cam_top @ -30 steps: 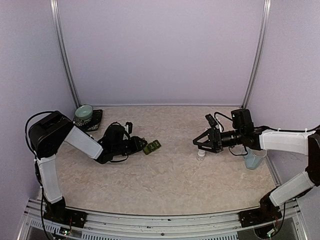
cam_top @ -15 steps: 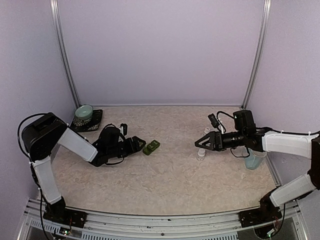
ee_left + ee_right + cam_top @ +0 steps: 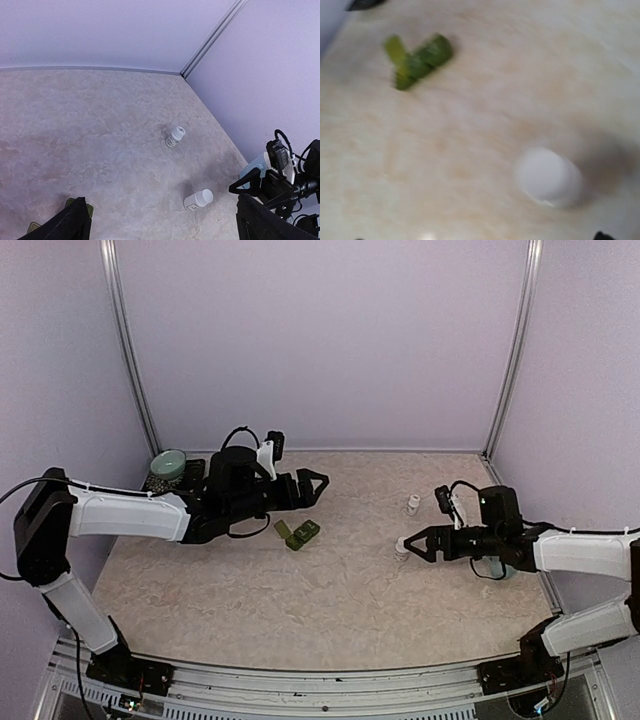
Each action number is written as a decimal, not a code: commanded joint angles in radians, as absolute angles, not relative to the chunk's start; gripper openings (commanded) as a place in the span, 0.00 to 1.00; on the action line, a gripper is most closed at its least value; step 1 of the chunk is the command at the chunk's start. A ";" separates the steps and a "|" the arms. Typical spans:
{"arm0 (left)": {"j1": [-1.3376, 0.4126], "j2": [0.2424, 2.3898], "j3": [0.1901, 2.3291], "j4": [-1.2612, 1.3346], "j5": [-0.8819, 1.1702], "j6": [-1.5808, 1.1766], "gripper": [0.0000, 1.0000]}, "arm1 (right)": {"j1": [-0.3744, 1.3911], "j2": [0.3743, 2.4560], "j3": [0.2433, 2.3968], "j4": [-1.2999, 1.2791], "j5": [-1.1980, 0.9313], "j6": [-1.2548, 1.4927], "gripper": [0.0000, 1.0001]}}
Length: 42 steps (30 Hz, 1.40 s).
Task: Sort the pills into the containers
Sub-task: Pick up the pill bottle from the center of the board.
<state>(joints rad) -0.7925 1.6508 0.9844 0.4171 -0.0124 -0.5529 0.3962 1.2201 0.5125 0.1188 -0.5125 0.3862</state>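
Note:
The containers (image 3: 302, 534) are a dark green strip at the table's middle left, with one lid flipped open; in the right wrist view the containers (image 3: 417, 59) are blurred. My left gripper (image 3: 316, 488) hangs open and empty above and behind them, and its dark fingers (image 3: 71, 226) frame the left wrist view. Two white pill bottles stand at the right: the far bottle (image 3: 413, 503) (image 3: 175, 136) and the near bottle (image 3: 401, 550) (image 3: 198, 199) (image 3: 548, 176). My right gripper (image 3: 412, 544) is open, its tips just right of the near bottle. No loose pills show.
A pale blue mug (image 3: 500, 566) stands behind my right forearm near the right wall. A pale green bowl (image 3: 167, 464) sits on a dark tray (image 3: 190, 490) at the back left corner. Walls close the table on three sides.
My left gripper opened, let go of the containers and rose up and to the right; one lid now stands open. My right gripper dropped lower, beside the near bottle.

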 commanded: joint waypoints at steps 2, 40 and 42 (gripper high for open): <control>-0.812 1.676 1.036 0.328 0.001 -0.519 0.99 | 0.388 1.179 0.410 0.273 -0.335 0.378 0.93; -0.801 1.526 0.961 0.260 -0.040 -0.559 0.99 | 0.589 1.622 0.379 0.700 -0.057 0.245 0.65; -0.800 1.521 0.954 0.268 -0.038 -0.563 0.99 | 0.591 1.642 0.388 0.699 -0.056 0.242 0.62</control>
